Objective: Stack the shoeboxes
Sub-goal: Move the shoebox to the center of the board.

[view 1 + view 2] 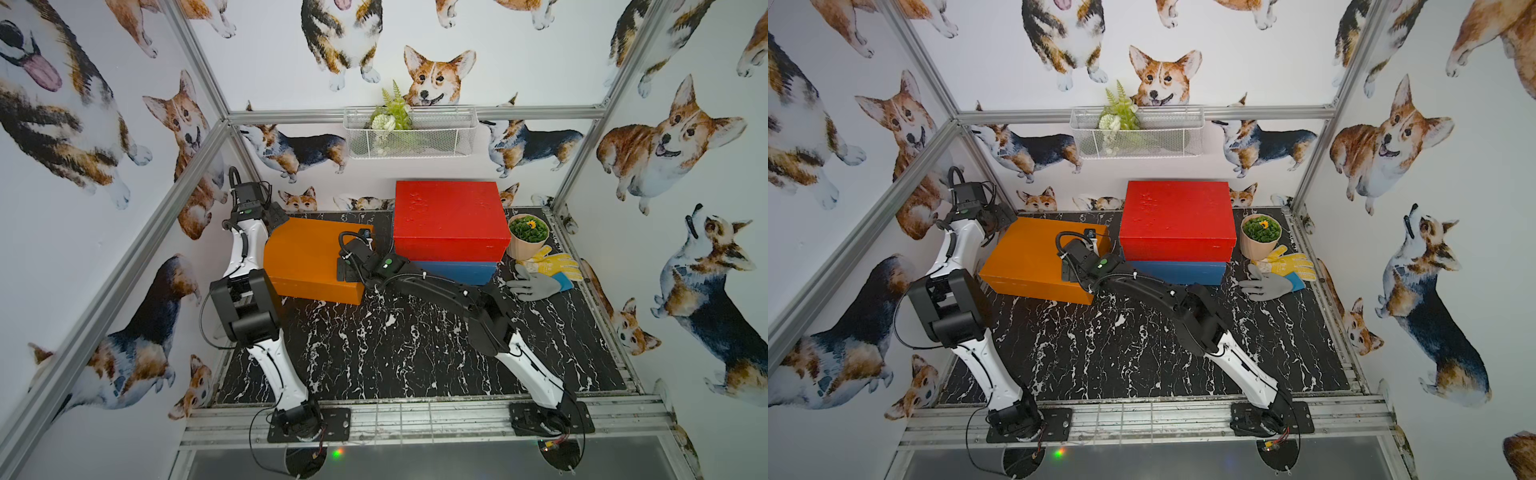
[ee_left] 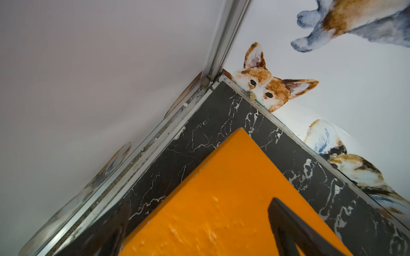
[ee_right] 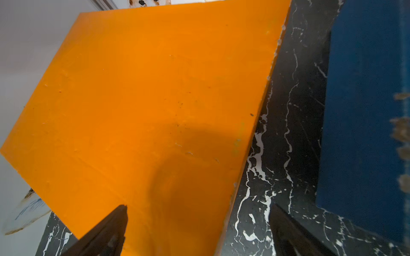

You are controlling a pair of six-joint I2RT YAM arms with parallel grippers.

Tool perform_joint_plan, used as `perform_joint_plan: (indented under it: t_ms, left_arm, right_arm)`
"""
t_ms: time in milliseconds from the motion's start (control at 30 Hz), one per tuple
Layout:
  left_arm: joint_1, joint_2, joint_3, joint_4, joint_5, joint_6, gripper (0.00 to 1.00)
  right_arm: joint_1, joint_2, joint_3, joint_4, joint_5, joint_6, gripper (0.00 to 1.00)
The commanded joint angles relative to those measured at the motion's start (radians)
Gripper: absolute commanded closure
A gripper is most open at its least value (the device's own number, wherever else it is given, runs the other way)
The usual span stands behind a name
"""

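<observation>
Status: red shoebox [image 1: 451,220] sits on top of blue shoebox [image 1: 457,272], at the far side of the surface [image 1: 395,345], right of centre. Lids up, edges roughly lined up. Only the front face and a sliver of one end of the blue one show under the red.

Orange shoebox [image 1: 309,257] is alone on the surface, left of that stack. It lies flat, lid up, turned a little askew to the stack. It is near the stack but apart: the right wrist view shows a strip of black marble between the orange edge and the blue wall.

Left end effector [image 1: 276,218] is at the orange shoebox's far left corner, fingers spread wide, pinching nothing. In the left wrist view one finger [image 2: 288,230] is over the orange lid. The other [image 2: 111,230] is blurred and over the surface off the box's side, so it straddles the corner. Contact with the box: cannot tell.

Right end effector [image 1: 347,268] is over the end of the orange shoebox nearest the stack, arm reaching across from the right base. Also spread wide, pinching nothing. In the right wrist view one finger [image 3: 111,228] is over the lid. The other [image 3: 288,230] is over the marble gap beside the blue shoebox, so it straddles that edge. Touching or hovering: cannot tell.

Off-task:
- Potted plant [image 1: 528,235] in a paper wrap, just right of the stack.
- Yellow glove [image 1: 555,266] and grey glove [image 1: 534,284] lying in front of the plant.
- Wire basket [image 1: 409,133] with greenery, hung on the back rail.
</observation>
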Motion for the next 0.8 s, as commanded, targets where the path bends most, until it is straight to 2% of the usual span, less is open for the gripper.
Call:
perform_joint_plan:
  t_ms: [0,133,333,467,767]
  left_arm:
    - [0.002,0.066,0.041,-0.072,0.010,0.032,0.01]
    - [-0.001,0.122,0.058,-0.100,0.020,0.032,0.02]
    - [-0.008,0.125,0.013,-0.138,0.047,0.001,0.03]
    - [-0.034,0.048,-0.120,-0.132,0.026,-0.018,0.03]
    - [-0.039,-0.176,-0.493,-0.056,0.065,-0.080,0.04]
  right_arm:
    - [-0.009,0.028,0.030,-0.018,-0.045,0.012,0.00]
    - [-0.014,0.041,0.038,-0.009,-0.060,0.013,0.00]
    - [-0.015,0.045,0.019,0.010,-0.093,0.029,0.00]
    - [-0.003,0.027,-0.022,0.035,-0.111,0.035,0.00]
    - [0.048,-0.091,-0.205,0.111,-0.096,0.052,0.00]
